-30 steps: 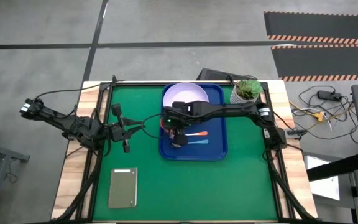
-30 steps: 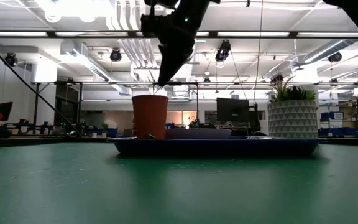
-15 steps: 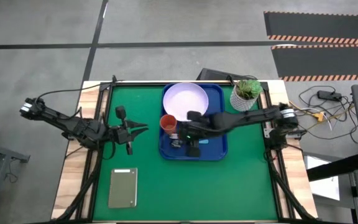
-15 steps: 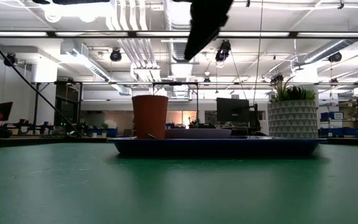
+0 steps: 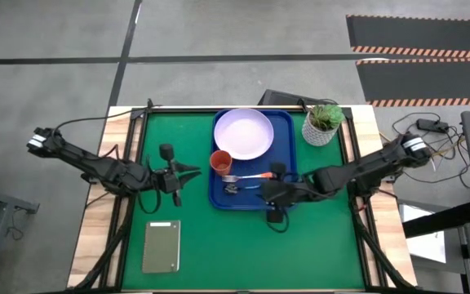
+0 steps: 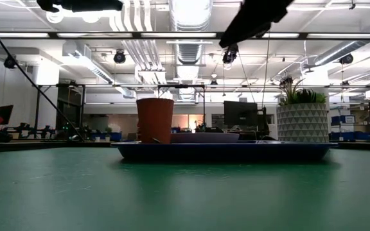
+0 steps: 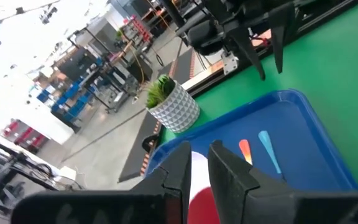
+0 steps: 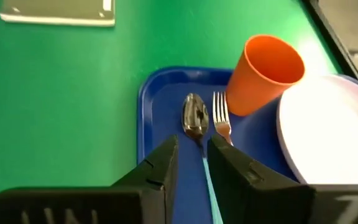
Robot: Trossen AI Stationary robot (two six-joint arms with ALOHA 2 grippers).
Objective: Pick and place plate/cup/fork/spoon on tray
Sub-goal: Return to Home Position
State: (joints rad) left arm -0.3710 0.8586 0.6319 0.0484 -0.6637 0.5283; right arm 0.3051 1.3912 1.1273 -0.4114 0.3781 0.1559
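The right tool (image 5: 274, 194) has pulled back from over the cup (image 5: 220, 161) toward the right. A second ago it hung above the left part of the tray (image 5: 288, 131); now it hovers over the tray's near right corner, carrying nothing. In the right wrist view its fingers (image 8: 160, 167) stand slightly parted with only a narrow gap between them, nothing gripped.

All four pieces lie on the tray, which sits at the far middle of the green counter (image 5: 202, 245). The plate (image 5: 243, 133) fills the tray's far part. The cup stands upright at the tray's left edge, just beside the plate's near left rim. The fork (image 5: 247, 176) lies near the middle with its tines pointing left toward the cup. The spoon (image 8: 195, 116) lies just on the near side of the fork, its bowl also to the left; from above, the right arm hides only the end of its handle. None of them has shifted over the last second.

The left tool (image 5: 175, 171) hangs over the counter left of the tray and has crept a little closer to it. Its fingers (image 7: 178, 176) are close together and hold nothing.

A white pot with a green plant (image 5: 323, 122) stands at the tray's far right corner, and a grey slab (image 5: 161, 246) lies on the near left of the counter.
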